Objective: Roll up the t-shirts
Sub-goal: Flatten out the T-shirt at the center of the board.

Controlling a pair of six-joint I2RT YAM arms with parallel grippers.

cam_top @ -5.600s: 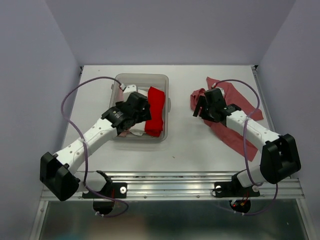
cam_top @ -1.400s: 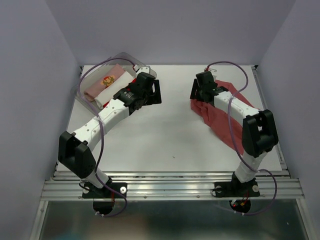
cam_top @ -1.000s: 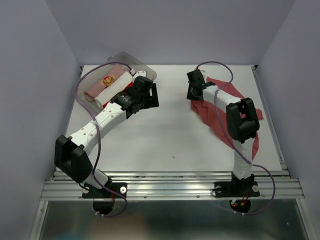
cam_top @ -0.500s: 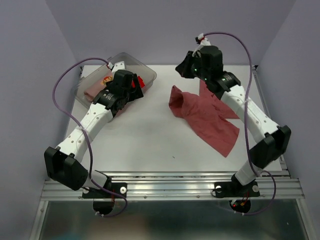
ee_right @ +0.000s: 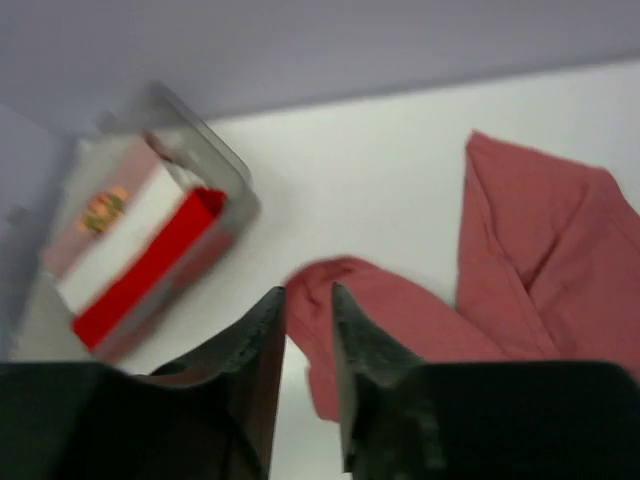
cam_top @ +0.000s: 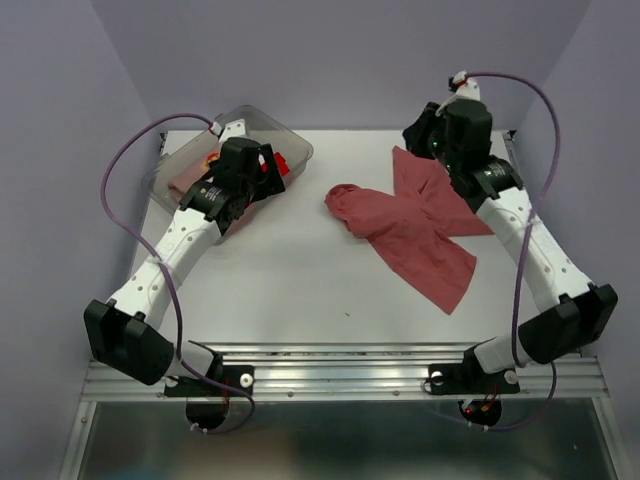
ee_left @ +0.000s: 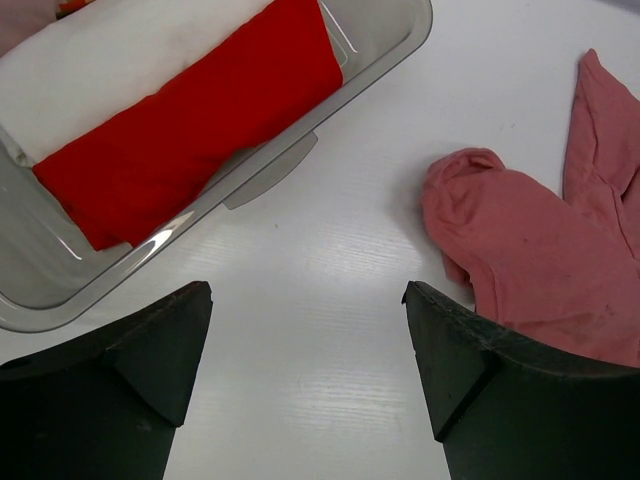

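Observation:
The large brick-red t-shirt (cam_top: 410, 235) lies loosely spread on the table right of centre, its bunched end pointing left (ee_left: 530, 260) (ee_right: 540, 230). My right gripper (cam_top: 420, 130) (ee_right: 308, 292) hangs high above the shirt's far edge. Its jaws stand a narrow gap apart and hold nothing. Rolled t-shirts lie side by side in the tub: bright red (ee_left: 200, 120), white (ee_left: 130, 60) and pale pink (ee_right: 100, 210). My left gripper (cam_top: 262, 180) (ee_left: 308, 290) hovers wide open over bare table just right of the tub.
The clear plastic tub (cam_top: 255, 112) (ee_left: 390, 40) sits askew at the back left corner. Grey walls close in the table on three sides. A metal rail runs along the near edge.
My right gripper carried the brick-red shirt's edge up and leftward, let it drop, then swung back right and high. The shirt now lies further left. My left arm shifted slightly beside the tub.

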